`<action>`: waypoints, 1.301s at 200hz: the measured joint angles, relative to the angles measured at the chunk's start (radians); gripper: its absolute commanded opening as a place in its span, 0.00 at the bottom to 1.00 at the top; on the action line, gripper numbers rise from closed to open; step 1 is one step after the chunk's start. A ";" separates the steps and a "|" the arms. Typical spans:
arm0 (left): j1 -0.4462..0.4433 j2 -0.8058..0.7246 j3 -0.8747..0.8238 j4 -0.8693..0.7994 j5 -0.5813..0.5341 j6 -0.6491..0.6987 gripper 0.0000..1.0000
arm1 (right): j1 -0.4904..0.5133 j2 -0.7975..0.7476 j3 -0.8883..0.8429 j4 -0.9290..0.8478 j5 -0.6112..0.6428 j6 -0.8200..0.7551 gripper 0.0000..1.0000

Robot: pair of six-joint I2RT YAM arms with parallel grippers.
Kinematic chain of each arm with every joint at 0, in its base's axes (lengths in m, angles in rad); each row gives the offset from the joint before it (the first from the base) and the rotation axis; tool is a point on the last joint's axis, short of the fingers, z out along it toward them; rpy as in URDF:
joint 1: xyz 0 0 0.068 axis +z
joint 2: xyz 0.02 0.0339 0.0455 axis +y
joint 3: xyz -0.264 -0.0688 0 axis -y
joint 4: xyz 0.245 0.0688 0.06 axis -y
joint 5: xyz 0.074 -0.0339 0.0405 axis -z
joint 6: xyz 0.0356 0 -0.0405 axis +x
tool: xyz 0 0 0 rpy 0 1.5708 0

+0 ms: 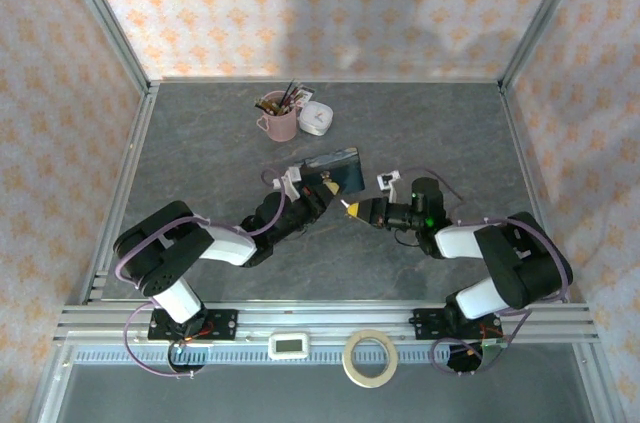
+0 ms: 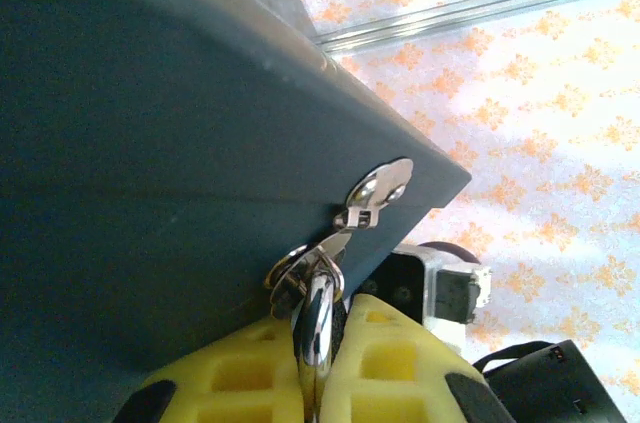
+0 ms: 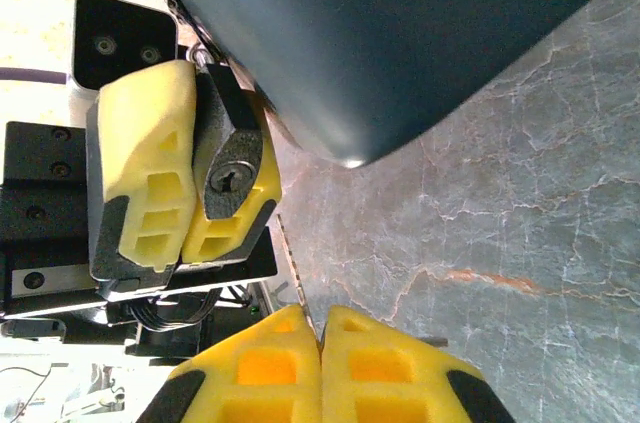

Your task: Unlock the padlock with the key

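The padlock [image 3: 228,168] is a small dark body whose keyhole faces the right wrist camera. It hangs at the edge of the blue tin [image 1: 335,168]. My left gripper [image 1: 325,193] is shut on the padlock, its yellow fingers [image 3: 145,163] pressed on both sides. In the left wrist view, the silver shackle [image 2: 316,283] rises between the shut left gripper [image 2: 325,315] and meets the tin's clasp [image 2: 385,183]. My right gripper [image 3: 320,318] is shut on the key [image 3: 292,255]. The thin toothed blade sticks out towards the padlock, a short way below the keyhole and not touching it.
A pink mug of brushes [image 1: 278,118] and a white object [image 1: 318,118] stand at the back of the grey table [image 1: 200,143]. A tape roll [image 1: 371,356] and a small white device [image 1: 292,345] lie on the front rail. Patterned walls enclose the table.
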 measured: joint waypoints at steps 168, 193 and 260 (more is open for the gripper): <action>0.007 0.031 0.000 0.056 0.031 -0.023 0.00 | 0.002 0.012 0.019 0.021 -0.006 0.006 0.00; 0.007 0.031 0.000 0.060 0.029 -0.023 0.00 | 0.002 0.012 0.019 0.026 -0.006 0.006 0.00; 0.025 0.063 -0.001 0.148 0.060 -0.010 0.00 | -0.010 0.016 0.043 0.041 -0.024 0.084 0.00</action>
